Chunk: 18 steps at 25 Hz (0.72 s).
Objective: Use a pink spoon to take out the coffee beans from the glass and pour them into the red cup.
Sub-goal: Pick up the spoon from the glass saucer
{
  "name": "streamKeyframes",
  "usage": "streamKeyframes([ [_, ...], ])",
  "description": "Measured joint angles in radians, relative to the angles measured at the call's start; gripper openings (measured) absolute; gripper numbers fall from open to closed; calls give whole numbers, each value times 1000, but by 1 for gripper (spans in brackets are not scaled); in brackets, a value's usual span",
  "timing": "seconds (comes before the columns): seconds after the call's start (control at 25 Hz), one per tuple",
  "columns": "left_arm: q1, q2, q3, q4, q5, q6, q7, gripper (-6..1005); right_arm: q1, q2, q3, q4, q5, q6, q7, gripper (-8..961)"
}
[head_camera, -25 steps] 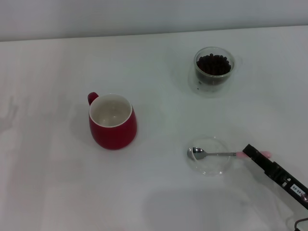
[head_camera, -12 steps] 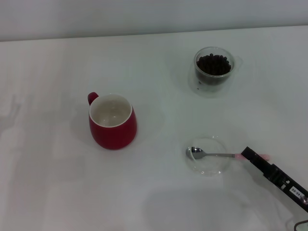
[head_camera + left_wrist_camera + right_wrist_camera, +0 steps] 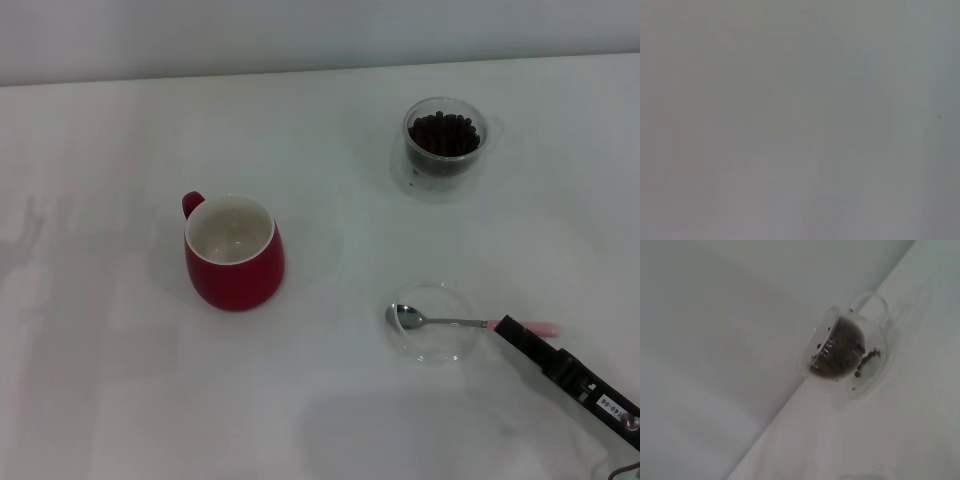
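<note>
The right pincer (image 3: 512,329) (grip state unclear) sits at the silver-bowled, pink-handled spoon (image 3: 440,321) lying across a flat clear glass dish (image 3: 432,345).

A white table (image 3: 120,400) meets a plain pale wall (image 3: 300,30).

The right gripper (image 3: 512,329) comes in from the head view's lower right corner, where most of the arm is cut off, and its black tip covers part of the pink spoon (image 3: 470,322) handle (open or closed on it, I can't tell). The left wrist view gives only a grey blur, and the left gripper shows nowhere.
</note>
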Motion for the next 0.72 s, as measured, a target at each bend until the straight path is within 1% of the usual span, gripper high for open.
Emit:
streamKeyframes([
  [0.4,7,0,0,0,0,0,0,891,0,0,9,-6,-10,-2,8,268],
  [0.72,7,0,0,0,0,0,0,890,1,0,18,-10,-2,-7,22,194],
])
